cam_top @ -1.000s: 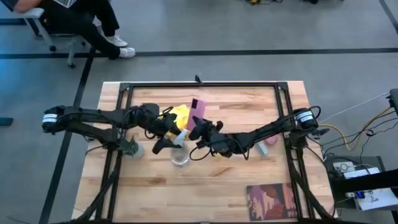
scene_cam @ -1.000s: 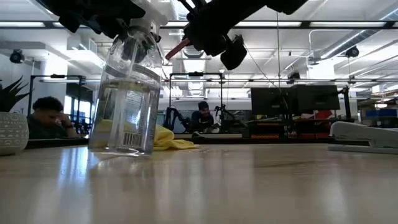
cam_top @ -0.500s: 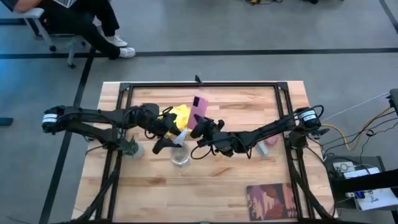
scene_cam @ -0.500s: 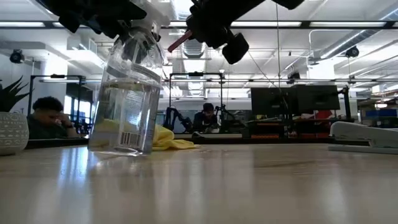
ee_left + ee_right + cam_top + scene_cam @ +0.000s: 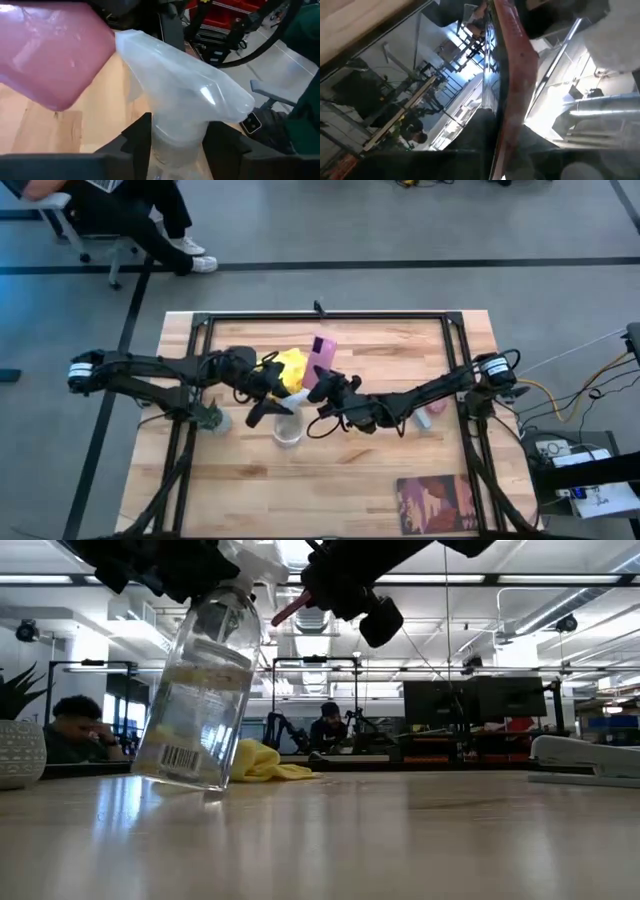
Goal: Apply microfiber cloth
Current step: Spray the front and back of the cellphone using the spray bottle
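Microfiber cloth (image 5: 262,762) unmoved; the spray bottle (image 5: 196,700) now tilts.

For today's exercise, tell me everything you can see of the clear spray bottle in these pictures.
The spray bottle is clear plastic with a white trigger head and a barcode label low on its side. It looks partly filled with clear liquid. It tilts, its base edge at the wooden table, its neck clamped by the left gripper. The microfiber cloth lies behind it.
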`<action>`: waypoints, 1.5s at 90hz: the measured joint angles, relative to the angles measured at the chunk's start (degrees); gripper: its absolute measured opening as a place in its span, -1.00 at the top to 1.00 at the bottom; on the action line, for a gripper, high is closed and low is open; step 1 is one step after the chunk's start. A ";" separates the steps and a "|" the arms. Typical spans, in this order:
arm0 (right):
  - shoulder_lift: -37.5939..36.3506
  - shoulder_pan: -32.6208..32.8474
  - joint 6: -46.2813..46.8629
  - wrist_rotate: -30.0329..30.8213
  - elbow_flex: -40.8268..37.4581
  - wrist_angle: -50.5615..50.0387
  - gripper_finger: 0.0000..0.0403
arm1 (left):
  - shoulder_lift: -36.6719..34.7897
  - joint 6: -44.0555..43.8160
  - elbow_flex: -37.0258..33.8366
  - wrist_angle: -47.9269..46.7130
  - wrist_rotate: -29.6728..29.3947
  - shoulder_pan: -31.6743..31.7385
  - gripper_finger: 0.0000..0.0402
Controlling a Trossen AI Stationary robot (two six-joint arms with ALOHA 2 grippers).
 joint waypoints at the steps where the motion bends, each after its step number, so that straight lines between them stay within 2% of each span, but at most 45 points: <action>1: 0.00 0.00 0.28 0.13 0.00 0.01 0.99 | 0.00 -0.13 0.00 -0.03 0.05 -0.01 0.26; 8: 0.00 0.00 1.88 0.82 -0.03 -0.11 0.99 | 0.00 -0.53 0.00 -0.66 0.61 -0.04 0.16; 21: 0.00 0.25 2.31 0.83 -0.30 0.00 0.99 | -0.06 -1.30 0.00 -0.73 5.12 -0.15 -0.03; 37: 0.00 0.42 -0.04 -1.76 -0.54 -0.05 0.99 | -1.15 -1.83 0.00 -0.69 5.37 -1.18 -0.17; 50: 0.04 0.42 -1.74 -2.87 -0.59 -0.14 0.99 | -2.40 3.76 0.00 -1.99 5.08 -1.61 -0.22; 70: 0.04 0.74 1.43 -2.78 -0.59 -0.38 0.99 | -2.11 14.54 0.09 -3.55 1.42 -1.61 -0.26; 86: 0.04 1.18 1.95 -2.41 -0.70 -1.69 0.99 | -0.43 14.29 0.09 -4.30 1.40 -1.79 -0.32; 100: 0.04 1.14 2.31 -2.36 -0.70 -1.67 0.99 | 0.07 10.38 0.09 -4.05 1.09 -3.57 -0.36; 123: 0.04 1.26 2.90 -2.43 -0.81 -1.69 0.99 | 0.05 8.96 0.09 0.02 -11.03 -10.36 -0.37; 135: 0.04 1.92 2.92 -2.79 -1.11 -1.69 0.99 | -0.89 8.98 0.09 -0.40 -12.18 -10.90 -0.37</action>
